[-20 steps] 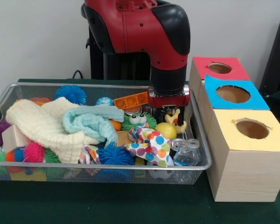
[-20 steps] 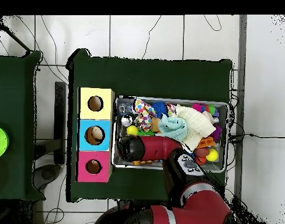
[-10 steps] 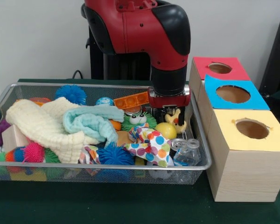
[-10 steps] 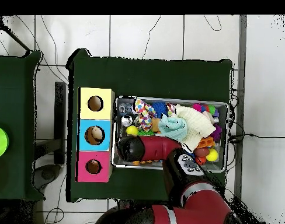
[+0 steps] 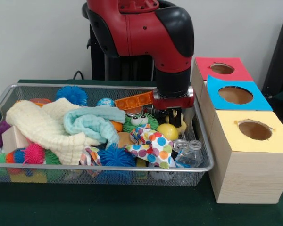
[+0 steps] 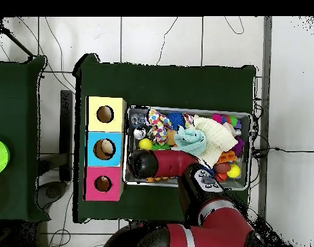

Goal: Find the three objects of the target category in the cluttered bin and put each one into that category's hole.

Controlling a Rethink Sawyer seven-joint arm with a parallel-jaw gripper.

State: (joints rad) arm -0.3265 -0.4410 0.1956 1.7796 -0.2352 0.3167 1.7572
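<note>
A wire mesh bin (image 5: 108, 167) holds a heap of toys and cloths. My gripper (image 5: 176, 117) hangs low over the bin's right end, right at a small yellow duck toy (image 5: 182, 125) that it mostly hides. A yellow ball (image 5: 167, 132) lies just in front of it, and a clear plastic bottle (image 5: 188, 154) lies nearer the front rim. Whether the gripper holds the duck is hidden. In the overhead view the arm's wrist (image 6: 144, 165) covers the gripper, at the bin (image 6: 185, 109) end beside the boxes.
Three wooden boxes with holes stand right of the bin: red (image 5: 222, 68), blue (image 5: 235, 94), yellow (image 5: 254, 130). In the bin lie a polka-dot cloth (image 5: 153, 146), teal cloth (image 5: 92, 122), cream cloth (image 5: 42, 125), spiky balls (image 5: 71, 94) and an orange block (image 5: 132, 101).
The gripper has shifted slightly right and turned a little, now covering most of the yellow duck that showed plainly before. Nothing else in the bin has moved.
</note>
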